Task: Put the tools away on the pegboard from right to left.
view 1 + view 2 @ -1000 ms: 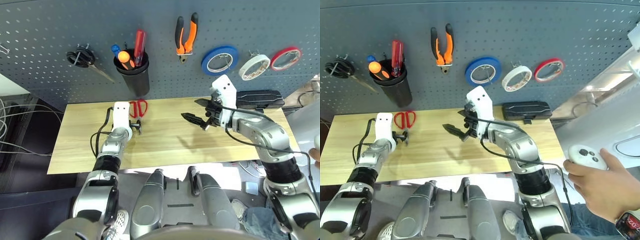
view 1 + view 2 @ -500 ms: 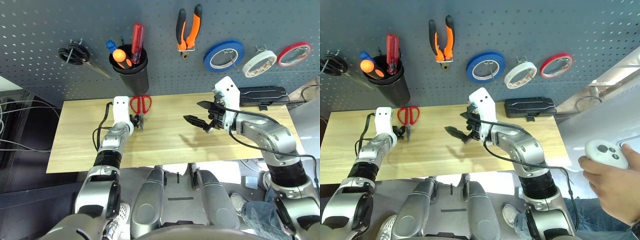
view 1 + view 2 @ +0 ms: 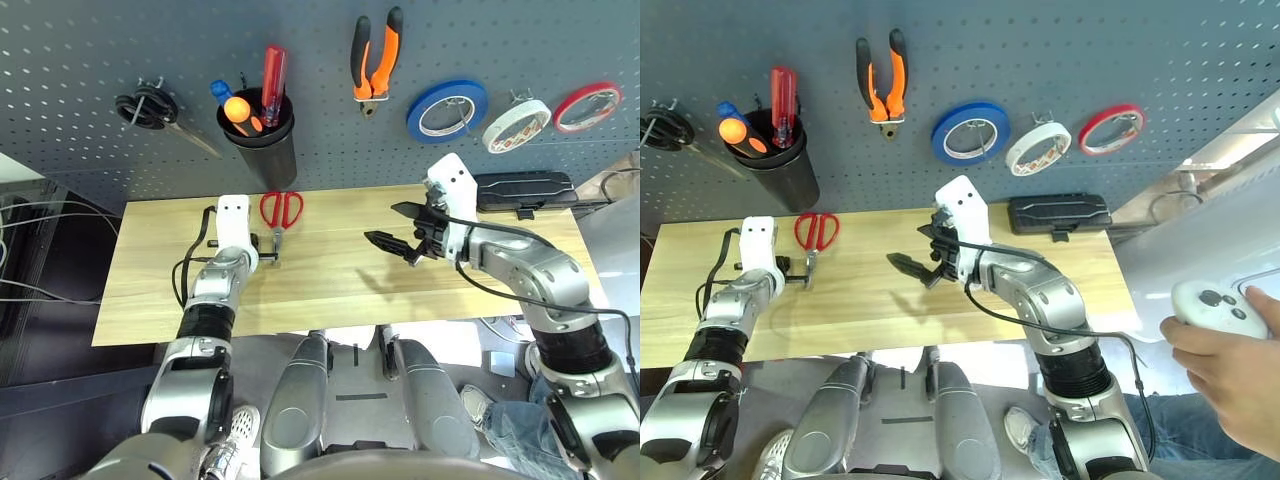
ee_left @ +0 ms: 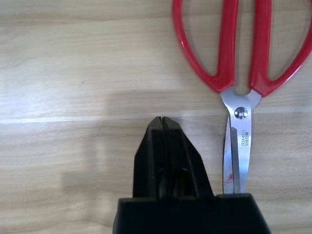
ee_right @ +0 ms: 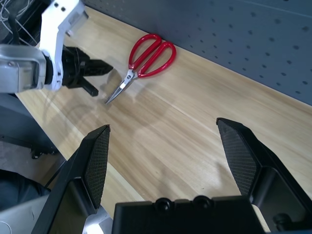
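Scissors step is in hand, and it looks like the last one. Red-handled scissors (image 3: 279, 212) lie flat on the wooden table (image 3: 330, 300), handles toward the pegboard (image 3: 90, 60), blades pointing back at the robot.

Already on the board: whitish tape roll (image 3: 514, 125) between the red tape roll (image 3: 586, 107) and blue tape roll (image 3: 446, 110), orange-and-black pliers (image 3: 375, 62) on a hook, orange-handled screwdriver (image 3: 241, 111) in the black cup (image 3: 264, 150) with a red-handled one. Black-handled scissors (image 3: 152, 110) hang at far left.

Left gripper (image 4: 161, 120): fingers clenched together on nothing. In the left wrist view the tips sit just beside the blades, with bare wood between. No grasp on the scissors.

Right gripper (image 5: 165, 146): jaws spread wide, empty, hovering over mid-table, well apart from the scissors.

Next move, my read: reopen the left gripper, shift it sideways over the pivot or blades, close again, then lift. Thin flat metal on wood, so the fingers need to come in low or they'll likely slide off. Then carry it up to a free hook on the left part of the board.
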Controlling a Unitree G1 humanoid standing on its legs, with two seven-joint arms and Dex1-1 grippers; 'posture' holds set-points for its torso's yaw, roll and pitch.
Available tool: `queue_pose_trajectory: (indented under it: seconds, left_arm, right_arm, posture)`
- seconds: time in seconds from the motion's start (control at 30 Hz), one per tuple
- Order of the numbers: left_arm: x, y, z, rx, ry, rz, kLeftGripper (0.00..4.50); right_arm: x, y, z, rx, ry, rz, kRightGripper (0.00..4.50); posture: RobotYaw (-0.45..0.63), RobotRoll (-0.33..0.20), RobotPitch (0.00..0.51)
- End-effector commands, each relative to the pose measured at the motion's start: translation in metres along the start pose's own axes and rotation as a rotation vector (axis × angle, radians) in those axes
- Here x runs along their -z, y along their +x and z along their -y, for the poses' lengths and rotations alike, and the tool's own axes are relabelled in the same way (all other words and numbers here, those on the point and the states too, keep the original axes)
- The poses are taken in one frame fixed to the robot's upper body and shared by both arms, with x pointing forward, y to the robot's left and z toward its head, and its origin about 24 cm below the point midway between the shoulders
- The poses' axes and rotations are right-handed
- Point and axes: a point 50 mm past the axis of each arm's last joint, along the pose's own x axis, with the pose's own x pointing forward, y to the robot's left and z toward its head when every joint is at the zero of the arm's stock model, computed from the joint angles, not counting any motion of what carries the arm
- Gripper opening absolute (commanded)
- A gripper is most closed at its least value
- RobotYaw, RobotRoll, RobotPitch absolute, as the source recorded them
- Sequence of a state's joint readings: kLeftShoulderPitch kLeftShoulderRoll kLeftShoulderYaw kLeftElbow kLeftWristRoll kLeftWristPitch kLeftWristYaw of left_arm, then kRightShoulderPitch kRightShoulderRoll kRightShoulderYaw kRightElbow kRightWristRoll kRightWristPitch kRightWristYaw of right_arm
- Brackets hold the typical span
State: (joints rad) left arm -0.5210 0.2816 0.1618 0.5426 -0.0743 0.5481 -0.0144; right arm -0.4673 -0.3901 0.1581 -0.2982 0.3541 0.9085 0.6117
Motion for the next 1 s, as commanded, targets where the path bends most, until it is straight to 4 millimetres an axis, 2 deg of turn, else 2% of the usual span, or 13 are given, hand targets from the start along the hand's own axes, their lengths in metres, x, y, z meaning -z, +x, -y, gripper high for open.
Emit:
queue_pose_trajectory:
  seconds: [0.03,0.23,0.33,0.63,1.0]
  left_arm:
    - [0.002,-0.003,-0.005,-0.024,-0.031,0.004,0.06]
    - [-0.008,0.004,0.003,-0.022,-0.073,0.037,0.06]
    - [-0.005,0.009,0.01,-0.007,-0.082,0.015,0.3]
    - [-0.002,0.018,0.012,-0.022,-0.109,0.003,1.67]
    - [-0.016,0.019,-0.003,-0.11,-0.067,0.078,3.26]
  right_arm:
    - [0.006,0.002,-0.004,-0.027,0.009,-0.017,4.5]
    - [0.006,0.003,-0.004,-0.032,0.005,-0.021,4.5]
    - [0.007,0.002,-0.004,-0.033,0.003,-0.024,4.5]
    - [0.01,0.0,-0.006,-0.029,0.008,-0.036,4.5]
    - [0.013,-0.001,-0.007,-0.028,-0.01,-0.045,4.5]
  posture:
    - [0.0,0.0,0.373]
    - [0.0,0.0,0.373]
    - [-0.01,0.0,0.374]
    - [-0.03,0.0,0.372]
    - [-0.03,0.0,0.37]
